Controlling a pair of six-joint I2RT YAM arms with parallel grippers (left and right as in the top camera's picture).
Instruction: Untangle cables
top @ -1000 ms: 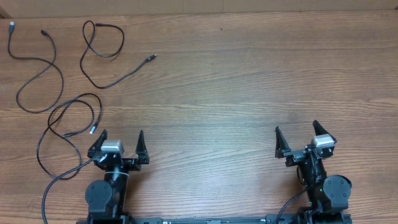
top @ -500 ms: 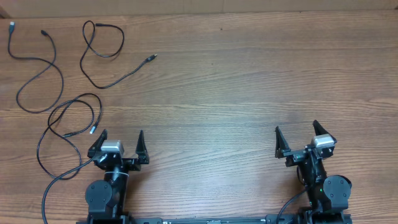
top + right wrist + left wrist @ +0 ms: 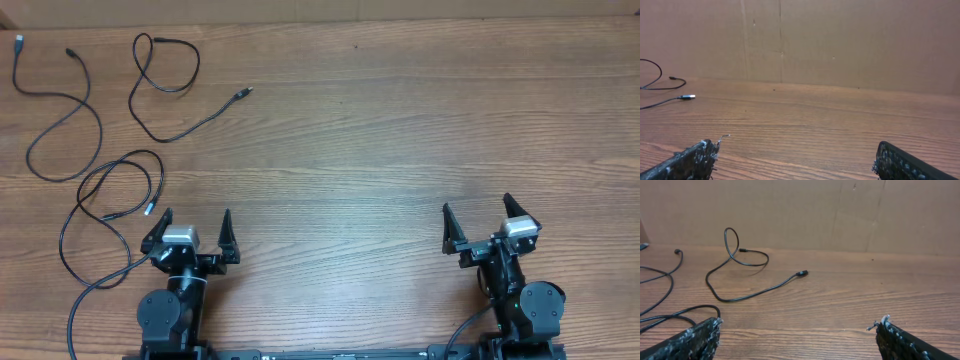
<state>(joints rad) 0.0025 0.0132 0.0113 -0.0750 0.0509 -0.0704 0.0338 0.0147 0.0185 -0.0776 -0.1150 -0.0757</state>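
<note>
Three cables (image 3: 150, 137) lie spread at ten to eleven o'clock on the table (image 3: 400, 120), each seemingly on its own path with no knot visible, though the two leftmost run close together. Untangling looks all but finished. The left claw (image 3: 196, 215) at seven o'clock and the right claw (image 3: 477, 205) at five o'clock both gape wide, holding nothing.

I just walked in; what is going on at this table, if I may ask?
Two robot arms are meant to untangle cables, but neither is handling anything. The left gripper and right gripper sit open at the near edge. Three black cables lie loose on the left side of the table: the leftmost cable, the middle cable and the near cable.
</note>
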